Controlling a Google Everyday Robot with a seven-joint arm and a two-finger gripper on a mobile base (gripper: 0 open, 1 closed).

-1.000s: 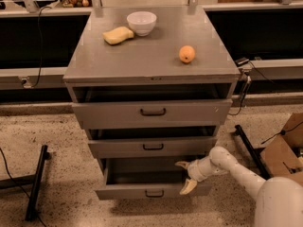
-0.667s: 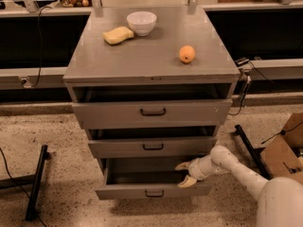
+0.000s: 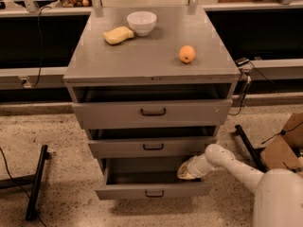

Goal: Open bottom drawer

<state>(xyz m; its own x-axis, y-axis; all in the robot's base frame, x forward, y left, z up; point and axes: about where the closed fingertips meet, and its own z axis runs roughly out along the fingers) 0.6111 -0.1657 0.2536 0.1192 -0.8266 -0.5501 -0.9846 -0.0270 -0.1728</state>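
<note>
The grey cabinet has three drawers. The bottom drawer (image 3: pixel 154 191) has the narrowest front and a small dark bar handle (image 3: pixel 154 193). It stands pulled out, and its dark inside shows. My gripper (image 3: pixel 185 173) is at the end of the white arm that comes in from the lower right. It sits at the right end of the bottom drawer, over its inner right edge, just below the middle drawer (image 3: pixel 153 147). The top drawer (image 3: pixel 151 112) stands slightly out.
On the cabinet top (image 3: pixel 151 56) lie a white bowl (image 3: pixel 141 22), a yellow sponge (image 3: pixel 118 34) and an orange (image 3: pixel 187 54). A cardboard box (image 3: pixel 284 148) and a black bar (image 3: pixel 247 147) stand at the right. A black stand leg (image 3: pixel 37 181) lies at the left.
My gripper has nearly closed at the drawer's right end. The drawer looks equally far out.
</note>
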